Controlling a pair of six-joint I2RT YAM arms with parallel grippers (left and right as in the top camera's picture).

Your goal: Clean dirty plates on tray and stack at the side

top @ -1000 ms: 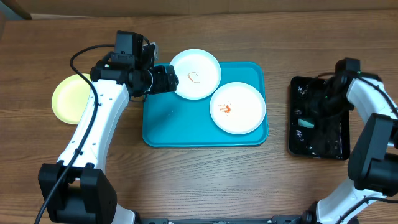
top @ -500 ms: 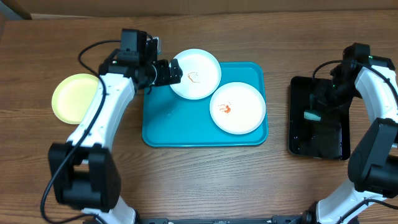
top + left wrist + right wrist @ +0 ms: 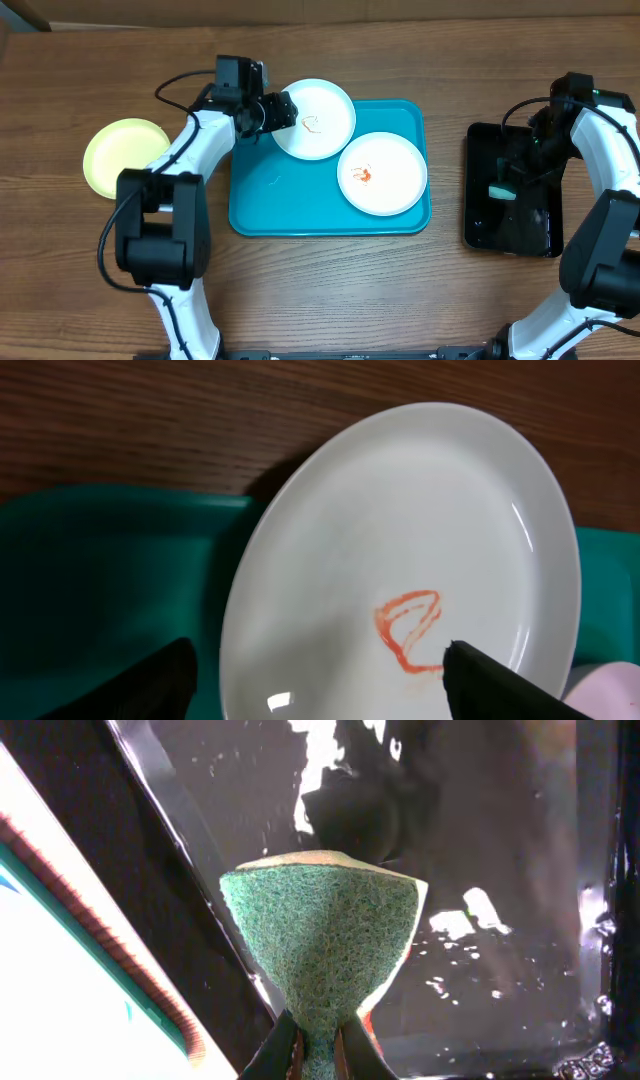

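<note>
Observed left gripper (image 3: 283,108) swung rearward since a second ago, fingers spread apart over the smeared rear white plate (image 3: 318,120), itself overhanging the rear edge of the tray (image 3: 270,200). Noted right gripper (image 3: 318,1050) clamped on green sponge (image 3: 320,950) above black tray (image 3: 480,235). Found second white plate (image 3: 385,175) on tray and yellow-green plate (image 3: 118,155) on table (image 3: 300,300) to its left, both unmoved.

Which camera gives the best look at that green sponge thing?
The right wrist view: the sponge sits large and central, its green scrubbing face squeezed in the right end effector. Overhead shows it only as a small pale speck over the black tray. The left wrist view misses it.
</note>
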